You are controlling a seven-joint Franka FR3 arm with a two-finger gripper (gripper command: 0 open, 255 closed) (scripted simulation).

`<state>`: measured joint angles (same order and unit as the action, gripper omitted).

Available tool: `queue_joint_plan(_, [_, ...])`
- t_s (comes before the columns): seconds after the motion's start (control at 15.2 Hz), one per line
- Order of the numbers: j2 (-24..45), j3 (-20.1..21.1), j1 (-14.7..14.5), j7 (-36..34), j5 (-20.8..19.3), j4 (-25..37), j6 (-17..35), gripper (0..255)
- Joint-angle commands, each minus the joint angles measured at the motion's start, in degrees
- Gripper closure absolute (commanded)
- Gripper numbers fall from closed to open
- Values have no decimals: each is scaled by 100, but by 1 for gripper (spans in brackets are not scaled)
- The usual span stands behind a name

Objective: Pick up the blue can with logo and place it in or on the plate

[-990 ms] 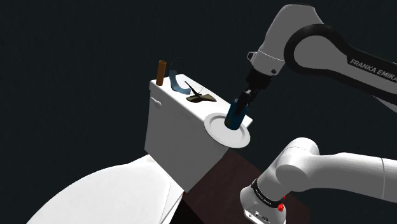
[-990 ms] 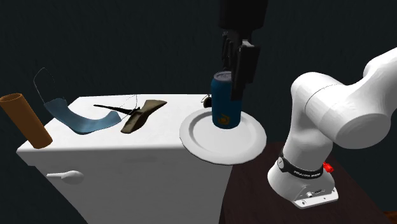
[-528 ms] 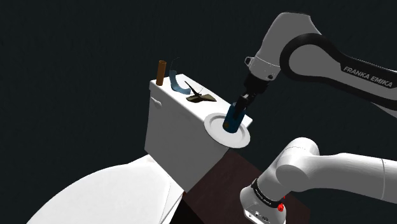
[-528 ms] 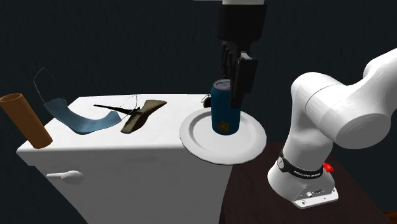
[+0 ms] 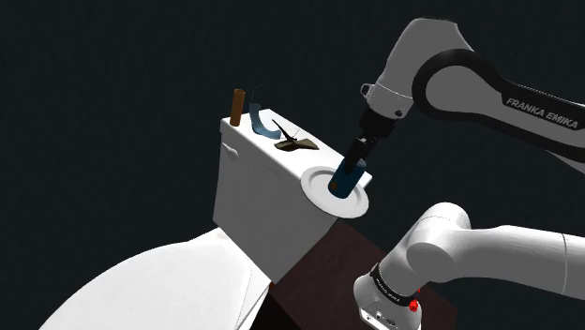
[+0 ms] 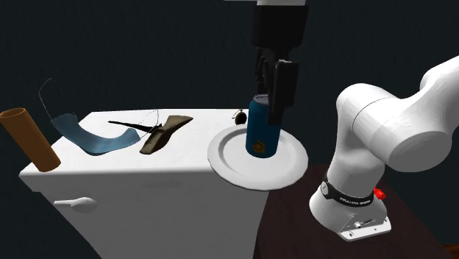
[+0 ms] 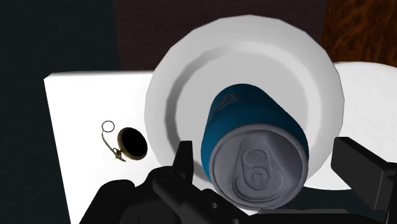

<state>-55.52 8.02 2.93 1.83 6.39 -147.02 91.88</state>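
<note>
The blue cylindrical can with a small round logo (image 6: 262, 132) stands slightly tilted on the round white plate (image 6: 224, 165), so the black two-finger hand (image 7: 266, 153), spread wide around its top, looks set to release it.

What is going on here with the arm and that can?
A white robot arm is working over a white toilet tank. The blue can stands on the white plate at one end of the tank's top. The black pincer is at the can's top with its fingers apart. The wrist view shows a gap between one finger and the can, so the can seems released. A brown tube leans at the tank's far end.
</note>
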Motion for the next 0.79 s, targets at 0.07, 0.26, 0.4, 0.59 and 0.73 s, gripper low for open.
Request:
queue_joint_plan(0.07, [50, -18, 10, -4, -19, 218, -168, 0])
queue_joint_plan(0.26, [222, -62, 36, -16, -66, 848, -626, 0])
queue_joint_plan(0.4, [222, -62, 36, -16, -66, 848, -626, 0])
queue_joint_plan(0.59, [222, -62, 36, -16, -66, 848, -626, 0])
queue_joint_plan(0.73, [222, -62, 36, -16, -66, 848, -626, 0])
